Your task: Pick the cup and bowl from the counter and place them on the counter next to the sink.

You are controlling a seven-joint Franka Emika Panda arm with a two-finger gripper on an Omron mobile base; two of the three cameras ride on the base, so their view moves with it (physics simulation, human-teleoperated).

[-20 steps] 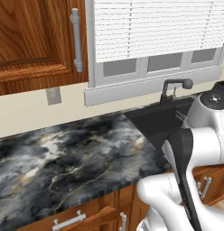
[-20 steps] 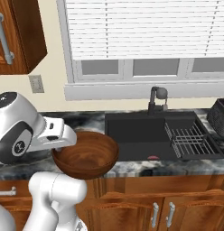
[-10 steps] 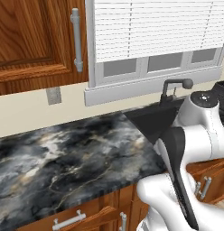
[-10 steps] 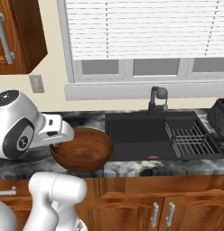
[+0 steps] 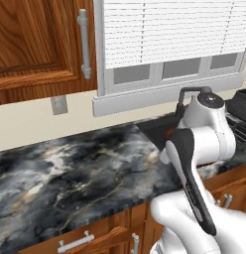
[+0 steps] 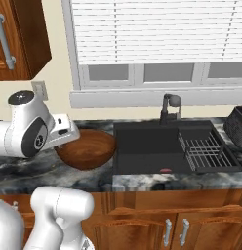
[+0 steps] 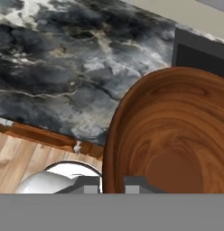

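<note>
Gripping the rim of the round reddish-brown wooden bowl [image 7: 177, 131]: tool [image 7: 113, 184] nearly closed, one small dark finger [image 7: 89, 184] outside the wall and the other [image 7: 137, 182] inside, as seen in the hand view. Smooth, rounded, with curved grain rings and a darker flat patch at the bottom. Cut off at the right and bottom edges of the hand view. From the right base view, bowl [image 6: 89, 149] sits low over the dark black-and-grey marbled stone bench [image 6: 15, 171], just left of the black rectangular recessed sink [image 6: 152, 146]; cannot tell whether resting on the stone or held slightly above. Left side of the bowl hidden behind the white hand and wrist of the arm; tool itself hard to make out there.

Glossy stone with white veins and faint ochre streaks [image 5: 70, 168], over brown wooden cabinets with metal handles [image 6: 174, 232]. Metal wire rack [image 6: 206, 151] lying in the right half of the sink, dark curved faucet [image 6: 169, 105] rising at the far edge. Black ribbed box [image 6: 237, 127] at the far right, cut off by the picture edge. White slatted blind [image 6: 157, 29] over the window behind. In the left base view, most of the sink and bowl hidden behind the white arm; only a sliver of reddish-brown [image 5: 169, 134] showing beside the elbow.
</note>
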